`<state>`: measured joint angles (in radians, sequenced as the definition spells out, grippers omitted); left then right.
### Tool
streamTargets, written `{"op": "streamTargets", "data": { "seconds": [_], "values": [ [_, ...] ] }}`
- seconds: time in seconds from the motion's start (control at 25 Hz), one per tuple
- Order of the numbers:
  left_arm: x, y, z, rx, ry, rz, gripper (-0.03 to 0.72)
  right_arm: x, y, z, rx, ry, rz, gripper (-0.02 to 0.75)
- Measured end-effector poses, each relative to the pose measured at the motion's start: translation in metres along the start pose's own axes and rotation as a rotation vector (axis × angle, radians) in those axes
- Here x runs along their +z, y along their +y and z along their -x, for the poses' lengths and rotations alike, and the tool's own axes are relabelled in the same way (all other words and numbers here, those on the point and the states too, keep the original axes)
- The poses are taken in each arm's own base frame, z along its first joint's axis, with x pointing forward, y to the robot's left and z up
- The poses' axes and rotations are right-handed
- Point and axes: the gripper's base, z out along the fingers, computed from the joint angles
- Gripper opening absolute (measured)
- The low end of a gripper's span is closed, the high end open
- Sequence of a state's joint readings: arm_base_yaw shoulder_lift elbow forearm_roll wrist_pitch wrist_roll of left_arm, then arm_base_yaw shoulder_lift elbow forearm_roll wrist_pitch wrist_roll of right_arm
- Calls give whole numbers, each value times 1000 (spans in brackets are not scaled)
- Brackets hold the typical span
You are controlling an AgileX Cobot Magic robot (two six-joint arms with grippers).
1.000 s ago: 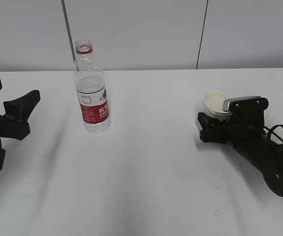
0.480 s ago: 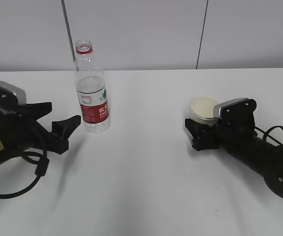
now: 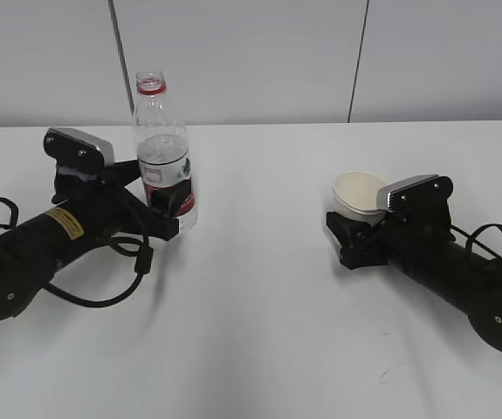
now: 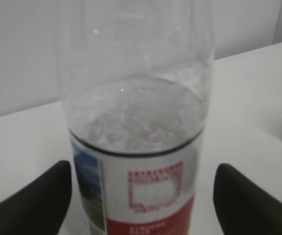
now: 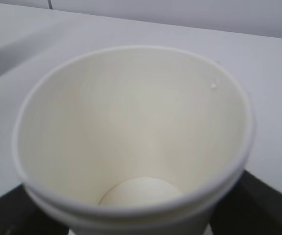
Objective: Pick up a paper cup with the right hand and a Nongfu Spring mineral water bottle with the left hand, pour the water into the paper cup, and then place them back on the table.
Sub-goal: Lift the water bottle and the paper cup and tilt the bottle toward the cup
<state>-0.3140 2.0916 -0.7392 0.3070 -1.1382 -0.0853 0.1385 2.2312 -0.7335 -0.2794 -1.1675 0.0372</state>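
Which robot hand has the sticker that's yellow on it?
The left hand, the one around the Nongfu Spring mineral water bottle. Its arm carries a yellow sticker; the right hand, at the paper cup, shows none.

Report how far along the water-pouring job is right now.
Done: the right hand is around the paper cup, which tilts and looks empty inside. In hand: the left hand has its fingers on either side of the Nongfu Spring mineral water bottle with gaps showing, not clamped; the bottle stands upright on the table, uncapped. Left: grip, lift, pour, then set both down.
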Motion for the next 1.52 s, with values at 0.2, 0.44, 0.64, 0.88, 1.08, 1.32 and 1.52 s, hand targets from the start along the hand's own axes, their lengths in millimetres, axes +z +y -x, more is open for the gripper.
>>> {"op": "streamTargets", "data": {
  "seconds": [0.2,0.44,0.64,0.88,1.08,1.32,1.52],
  "values": [
    [19,5,3,-7,-42,29,545,0,1,0,-4,0,10,535],
    [34,8,-1,-8,-61,32,540,0,1,0,-5,-2,12,532],
    [35,8,0,-8,-64,34,435,0,2,0,-8,-2,19,531],
    [35,8,0,-10,-64,34,367,-1,12,-1,-54,3,132,531],
    [35,9,0,1,-65,42,365,0,23,0,-58,6,267,531],
    [32,13,8,161,-47,101,364,9,34,7,-33,4,442,531],
    [28,15,23,245,-42,118,364,20,45,18,-20,-1,555,531]
  ]
}}
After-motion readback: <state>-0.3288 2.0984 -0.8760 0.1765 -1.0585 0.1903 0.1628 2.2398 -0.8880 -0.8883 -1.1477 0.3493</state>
